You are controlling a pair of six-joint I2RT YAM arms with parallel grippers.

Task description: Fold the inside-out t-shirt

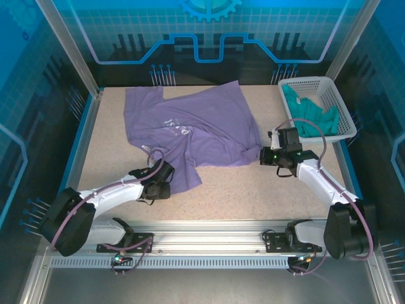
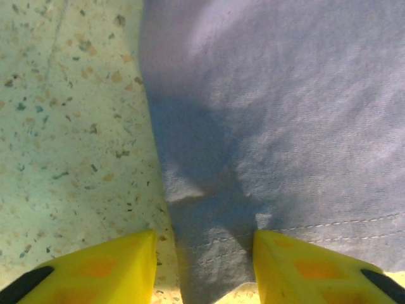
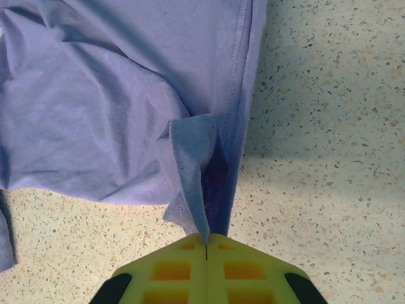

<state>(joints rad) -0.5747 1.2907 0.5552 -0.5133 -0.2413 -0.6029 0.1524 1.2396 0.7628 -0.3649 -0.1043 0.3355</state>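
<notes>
1. Pinching an edge fold of the t-shirt in tightly pressed right fingers.
2. Straddling its hem corner with left fingers spread, not clamped.
3. Leaving all folding undone: sprawled wrinkled on the table beyond both.

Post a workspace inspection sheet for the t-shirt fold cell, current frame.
Surface: speckled tabletop, no spills seen.
Job's things: lavender t-shirt spread out and rumpled, seams showing, not yet folded.
Clutter: white basket at the far right, holding a teal garment.
Tools: left tool open, fingers either side of the shirt's hem; right tool shut on the shirt's edge.
Cables: cable loops at each wrist, no snag seen.
Surroundings: blue-lit panels on a metal frame.
</notes>
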